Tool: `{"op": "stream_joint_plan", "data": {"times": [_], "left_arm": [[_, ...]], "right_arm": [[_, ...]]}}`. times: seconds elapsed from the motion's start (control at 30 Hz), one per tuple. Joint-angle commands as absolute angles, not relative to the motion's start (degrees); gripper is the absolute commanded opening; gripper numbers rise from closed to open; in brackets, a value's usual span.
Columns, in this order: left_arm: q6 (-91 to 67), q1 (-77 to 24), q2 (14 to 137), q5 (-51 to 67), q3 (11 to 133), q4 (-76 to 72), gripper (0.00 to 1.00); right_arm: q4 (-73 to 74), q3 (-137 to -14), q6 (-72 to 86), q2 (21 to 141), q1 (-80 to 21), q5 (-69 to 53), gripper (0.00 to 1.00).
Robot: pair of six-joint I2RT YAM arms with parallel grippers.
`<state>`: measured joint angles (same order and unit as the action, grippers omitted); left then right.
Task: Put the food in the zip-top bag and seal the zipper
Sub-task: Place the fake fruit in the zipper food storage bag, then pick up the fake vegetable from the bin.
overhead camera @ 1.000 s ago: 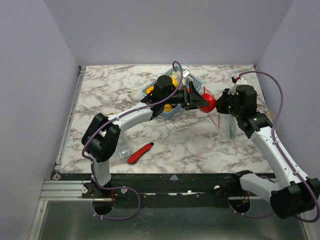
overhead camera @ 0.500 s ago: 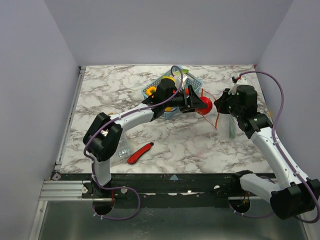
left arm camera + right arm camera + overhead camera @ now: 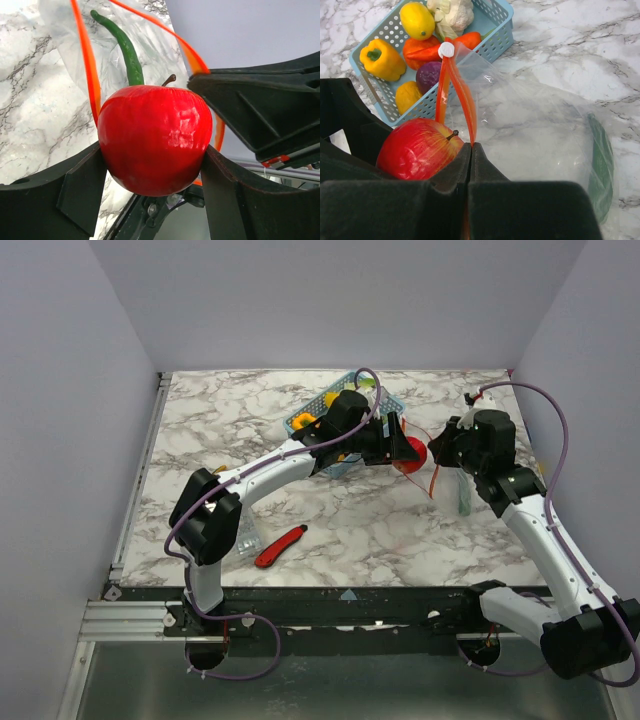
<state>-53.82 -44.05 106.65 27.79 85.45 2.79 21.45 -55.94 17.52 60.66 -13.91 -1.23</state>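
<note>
On the marble bench [image 3: 200,440], a red utility knife [image 3: 280,546] lies out of play at the left as we work the loading step. Further along, the blue lattice basket [image 3: 502,37] holds the waiting plastic toy food [image 3: 417,20]: yellow, orange, purple and white pieces. The jaws of the left arm [image 3: 270,472] pinch a glossy red toy apple [image 3: 155,135] by its sides. They hold it at the mouth of the clear floppy zip-top bag [image 3: 535,125], just beside the orange-red zipper strip [image 3: 466,102]. One long green piece [image 3: 601,160] already lies inside the bag. At the right, the jaws of the right arm [image 3: 540,525] are pressed together on the zipper strip, lifting one lip so the mouth gapes. We judge the task to be at an early stage: most of the food is unbagged and the zipper unsealed. The next move, as we read it, calls for carrying the apple past the strip. The left jaws should spread only once it is well inside, without tugging the thin lip from the right pinch.
</note>
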Motion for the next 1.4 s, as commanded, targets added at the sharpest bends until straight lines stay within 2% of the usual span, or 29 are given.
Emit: {"op": "stream_joint_plan", "data": {"times": [0.0,0.1,0.33,0.7,0.93,1.17,1.37], "left_arm": [[-48.93,-45.20,107.06,24.46,89.83,10.63,0.60],[-48.64,-45.36,106.75,24.65,90.18,11.19,0.73],[-48.05,-45.63,106.33,24.35,90.81,11.95,0.90],[-45.57,-45.57,102.62,25.60,87.53,8.90,0.91],[-41.95,-43.15,96.75,25.86,81.19,3.24,0.91],[-36.45,-38.76,93.71,20.27,79.15,7.17,0.91],[-30.46,-34.69,96.14,15.49,81.49,14.15,0.90]], "right_arm": [[19.79,-55.26,17.90,59.55,-14.00,-2.64,0.00],[19.91,-55.17,17.89,59.33,-14.05,-2.59,0.00],[19.79,-55.11,17.93,59.20,-13.98,-2.64,0.00],[20.11,-54.50,18.10,58.83,-14.04,-2.61,0.00],[20.27,-54.77,18.08,58.91,-14.04,-2.55,0.00],[20.00,-54.90,18.10,59.17,-14.05,-2.70,0.00],[20.12,-54.57,18.37,58.94,-14.04,-2.60,0.00]]}}
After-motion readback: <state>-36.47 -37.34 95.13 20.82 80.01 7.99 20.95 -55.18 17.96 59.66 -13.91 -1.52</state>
